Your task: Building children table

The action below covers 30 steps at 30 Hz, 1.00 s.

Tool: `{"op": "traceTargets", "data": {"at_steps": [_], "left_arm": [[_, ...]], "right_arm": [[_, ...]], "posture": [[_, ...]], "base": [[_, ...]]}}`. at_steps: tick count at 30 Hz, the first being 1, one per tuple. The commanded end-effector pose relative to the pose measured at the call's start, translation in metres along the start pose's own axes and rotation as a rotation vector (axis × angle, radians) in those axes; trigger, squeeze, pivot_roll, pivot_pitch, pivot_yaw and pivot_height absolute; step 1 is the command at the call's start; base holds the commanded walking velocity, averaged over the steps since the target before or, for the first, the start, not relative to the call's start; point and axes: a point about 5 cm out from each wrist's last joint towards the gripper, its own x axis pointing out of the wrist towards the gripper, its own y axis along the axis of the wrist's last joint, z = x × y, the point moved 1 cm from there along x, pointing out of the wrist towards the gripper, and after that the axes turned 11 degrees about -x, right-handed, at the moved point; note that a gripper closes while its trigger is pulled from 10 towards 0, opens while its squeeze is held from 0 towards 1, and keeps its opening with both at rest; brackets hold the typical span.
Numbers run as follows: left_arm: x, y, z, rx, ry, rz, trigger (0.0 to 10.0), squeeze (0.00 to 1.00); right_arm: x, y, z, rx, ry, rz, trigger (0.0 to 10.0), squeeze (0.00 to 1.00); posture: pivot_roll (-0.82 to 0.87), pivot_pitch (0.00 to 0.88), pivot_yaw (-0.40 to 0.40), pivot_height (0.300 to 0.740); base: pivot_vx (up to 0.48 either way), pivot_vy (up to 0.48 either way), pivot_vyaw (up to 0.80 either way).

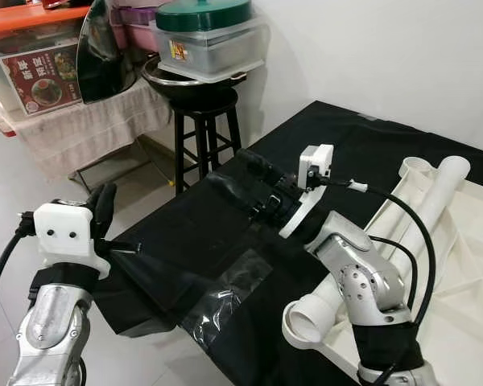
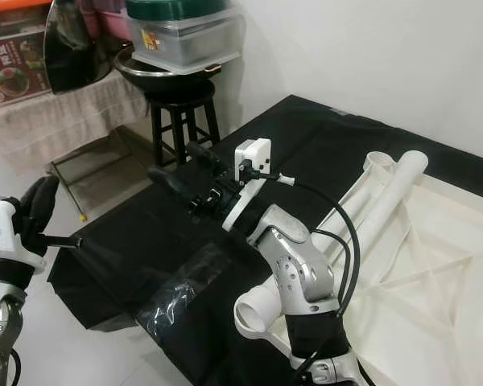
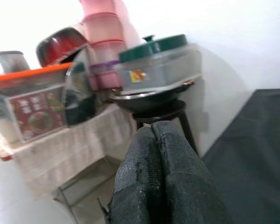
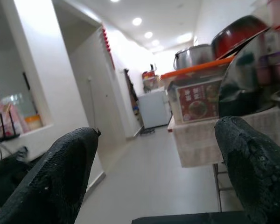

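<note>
A white plastic table panel (image 2: 435,265) lies upside down at the right, on a surface covered by a black sheet (image 1: 185,249). Two white tube legs (image 1: 423,205) lie along the panel's left edge, one open end facing me (image 1: 306,322). My right gripper (image 1: 228,166) hovers over the black sheet to the left of the tubes, open, with nothing between its fingers (image 4: 60,177). My left gripper (image 1: 105,201) is off the sheet's left corner, pointing forward, shut with nothing visible between its fingers (image 3: 151,135). The sheet's pointed corner (image 1: 129,245) reaches the gripper's base.
A black stool (image 1: 205,129) carrying a wok and a lidded container (image 1: 209,40) stands behind the sheet's far left edge. A cloth-draped rack (image 1: 80,121) with boxes is further left. A clear tape patch (image 1: 225,293) sits on the sheet. White wall behind.
</note>
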Motion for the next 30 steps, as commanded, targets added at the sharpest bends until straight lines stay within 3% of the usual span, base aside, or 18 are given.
{"op": "traceTargets", "data": {"at_steps": [1,9,23,30], "left_arm": [[0.000,-0.007,0.001,-0.011,-0.004,-0.042,10.0,0.00],[0.003,-0.011,0.004,-0.028,-0.004,-0.066,10.0,0.00],[0.005,-0.013,0.009,-0.023,-0.021,-0.077,10.0,0.00],[0.005,-0.014,0.010,-0.022,-0.022,-0.079,10.0,0.00]], "right_arm": [[-0.003,-0.003,0.004,-0.010,-0.025,-0.024,10.0,0.00],[-0.002,-0.007,0.006,-0.049,-0.036,-0.069,10.0,0.00],[0.000,-0.020,-0.006,-0.084,0.005,-0.116,10.0,0.00],[-0.001,-0.022,-0.009,-0.095,0.016,-0.120,10.0,0.00]], "posture": [[-0.01,0.059,0.011,0.740],[-0.02,0.058,0.008,0.740],[-0.02,0.052,0.012,0.740],[-0.02,0.050,0.014,0.740]], "base": [[0.000,0.000,-0.80],[0.000,0.000,-0.80],[0.000,0.000,-0.80],[0.000,0.000,-0.20]]}}
